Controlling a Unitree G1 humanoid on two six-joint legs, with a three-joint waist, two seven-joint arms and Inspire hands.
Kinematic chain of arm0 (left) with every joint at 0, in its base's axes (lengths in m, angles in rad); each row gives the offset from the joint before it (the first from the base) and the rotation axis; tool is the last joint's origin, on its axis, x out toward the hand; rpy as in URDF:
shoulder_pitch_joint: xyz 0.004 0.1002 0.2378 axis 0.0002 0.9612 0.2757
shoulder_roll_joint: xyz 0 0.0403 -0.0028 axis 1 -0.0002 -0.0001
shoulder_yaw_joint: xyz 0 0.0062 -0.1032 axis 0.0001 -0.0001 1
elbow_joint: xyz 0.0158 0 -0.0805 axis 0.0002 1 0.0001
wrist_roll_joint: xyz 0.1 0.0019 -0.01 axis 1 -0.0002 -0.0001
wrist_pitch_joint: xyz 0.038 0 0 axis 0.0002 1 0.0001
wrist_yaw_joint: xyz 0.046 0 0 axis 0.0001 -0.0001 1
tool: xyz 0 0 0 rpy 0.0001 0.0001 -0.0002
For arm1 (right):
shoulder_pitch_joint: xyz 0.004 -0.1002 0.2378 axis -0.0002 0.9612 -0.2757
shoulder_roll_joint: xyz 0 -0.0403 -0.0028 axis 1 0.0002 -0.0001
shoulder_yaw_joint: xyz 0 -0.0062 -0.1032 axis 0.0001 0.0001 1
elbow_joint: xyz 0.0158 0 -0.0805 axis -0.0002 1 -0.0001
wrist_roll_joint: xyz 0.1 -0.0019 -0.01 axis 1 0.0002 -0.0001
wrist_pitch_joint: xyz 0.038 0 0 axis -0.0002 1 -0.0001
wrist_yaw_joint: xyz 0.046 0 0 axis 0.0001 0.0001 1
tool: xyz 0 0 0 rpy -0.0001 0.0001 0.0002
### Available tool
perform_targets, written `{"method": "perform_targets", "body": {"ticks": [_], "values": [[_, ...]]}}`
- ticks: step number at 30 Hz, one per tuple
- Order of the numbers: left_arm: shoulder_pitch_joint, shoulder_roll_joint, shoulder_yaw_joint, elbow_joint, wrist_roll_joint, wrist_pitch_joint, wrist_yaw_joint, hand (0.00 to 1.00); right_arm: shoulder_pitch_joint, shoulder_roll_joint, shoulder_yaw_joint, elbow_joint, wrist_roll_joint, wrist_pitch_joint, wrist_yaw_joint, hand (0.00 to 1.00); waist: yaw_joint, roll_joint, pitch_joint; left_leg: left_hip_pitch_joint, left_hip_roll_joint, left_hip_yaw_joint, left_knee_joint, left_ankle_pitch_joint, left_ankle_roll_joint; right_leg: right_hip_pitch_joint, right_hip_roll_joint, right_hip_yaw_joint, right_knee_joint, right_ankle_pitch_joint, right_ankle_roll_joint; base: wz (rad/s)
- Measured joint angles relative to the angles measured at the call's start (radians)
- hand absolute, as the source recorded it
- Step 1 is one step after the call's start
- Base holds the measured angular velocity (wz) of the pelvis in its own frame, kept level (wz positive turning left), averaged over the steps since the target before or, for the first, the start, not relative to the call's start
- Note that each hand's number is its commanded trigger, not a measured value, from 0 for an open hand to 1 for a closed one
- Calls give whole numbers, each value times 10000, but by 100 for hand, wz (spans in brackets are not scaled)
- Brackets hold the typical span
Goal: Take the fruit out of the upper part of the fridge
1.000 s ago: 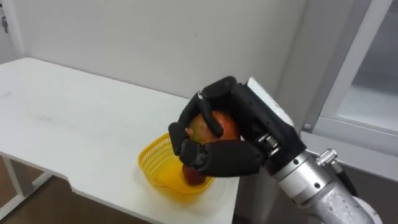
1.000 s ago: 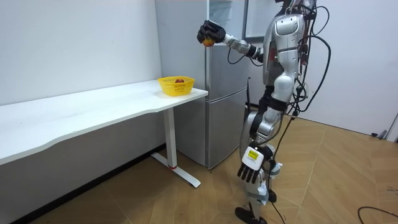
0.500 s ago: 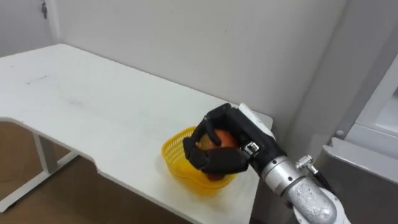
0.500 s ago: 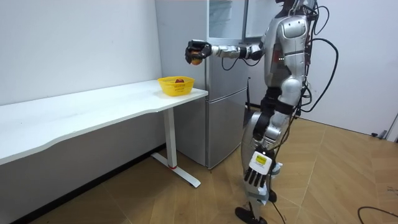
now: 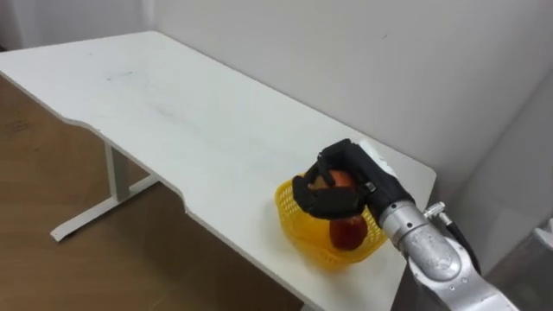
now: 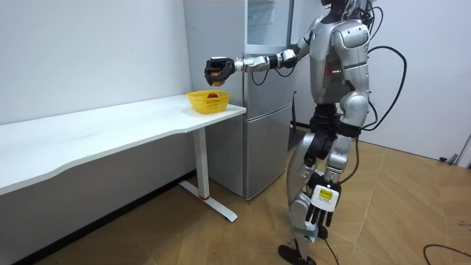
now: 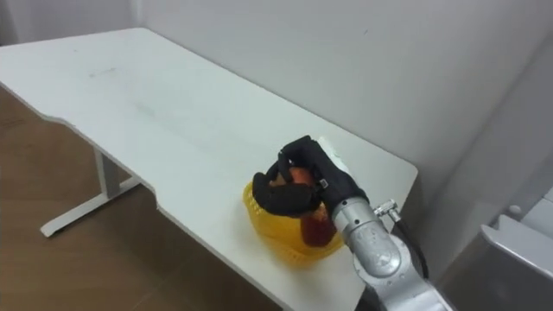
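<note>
Change vs 1 sec ago: right robot hand (image 5: 324, 200) has swung from up by the fridge (image 6: 257, 110) out to the room view's left. It now hangs just over the yellow basket (image 5: 309, 249) at the right end of the bench (image 5: 173, 112). Robot's upper body has turned toward the bench. Fingers clenched round the orange-red fruit (image 5: 340, 179), same grasp as before. Fruit sits in the palm, above the basket & clear of it per room view. Fruit looks roundish, mostly covered by fingers, so long axis & which way it points: can't tell. Red apple (image 5: 348, 231) lies inside the basket, below the hand. Left robot hand (image 6: 318, 215) hangs low by the leg, fingers relaxed, pointing down.
</note>
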Motion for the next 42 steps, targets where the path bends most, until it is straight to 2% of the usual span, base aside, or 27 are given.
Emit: {"method": "perform_targets", "body": {"ticks": [7, 9, 12, 13, 14, 19, 23, 34, 42], "values": [[-71, 2, -1, -97, 1, 1, 29, 0, -180, -626, -3, 85, 235, 2, -555, 100, -39, -161, 45, -145, -15, 4, 33, 3, -2, -81, -30, -46, 32, 0, 0, 0], [-103, 2, -19, -126, 5, 7, 66, 0, -223, -638, -3, 107, 249, 4, -584, 100, -49, -150, 57, -159, -15, 6, 56, 3, -1, -77, -27, -51, 29, 0, 0, 0], [-179, 2, -65, -227, 13, 59, 181, 0, -374, -635, -3, 410, 347, 7, -620, 100, -30, -71, 120, -231, -16, 5, 169, 1, -3, -71, -19, -78, 31, 2, -3, 5], [-180, 9, -137, -264, 13, 103, 247, 0, -375, -624, -3, 456, 452, 8, -705, 96, -21, -26, 153, -254, -18, 5, 188, 1, -3, -75, -20, -85, 32, 3, -4, 3], [-180, 9, -147, -261, 13, 133, 276, 0, -375, -602, -3, 481, 477, 9, -813, 0, -20, 13, 183, -275, -20, 3, 213, 1, -3, -79, -20, -88, 33, 3, -5, 3], [-174, 41, -534, -247, 4, 274, 285, 0, -377, -599, -1, 1250, 552, 21, -1118, 0, 187, 141, 276, -294, -17, 15, 219, 3, -4, -144, -33, -81, 124, 3, -5, 0], [-175, 43, -616, -249, 5, 385, 280, 0, -377, -601, -1, 1520, 613, 23, -1304, 0, 275, 156, 259, -408, -16, 33, 230, 13, -10, -288, -42, -74, 169, 3, -6, -1], [-173, 51, -710, -259, -18, 394, 508, 0, -379, -601, 62, 1545, 1394, 23, -1583, 0, 264, 185, 241, -350, -10, 71, 253, 13, -9, -274, -35, -52, 165, 4, -6, 0], [-156, 42, -712, -259, -16, 405, 499, 0, -378, -600, 68, 1547, 1478, 23, -1582, 0, 305, 357, 156, -336, -10, 59, 307, 13, -11, -242, -31, -59, 168, 18, -28, 0]]}}
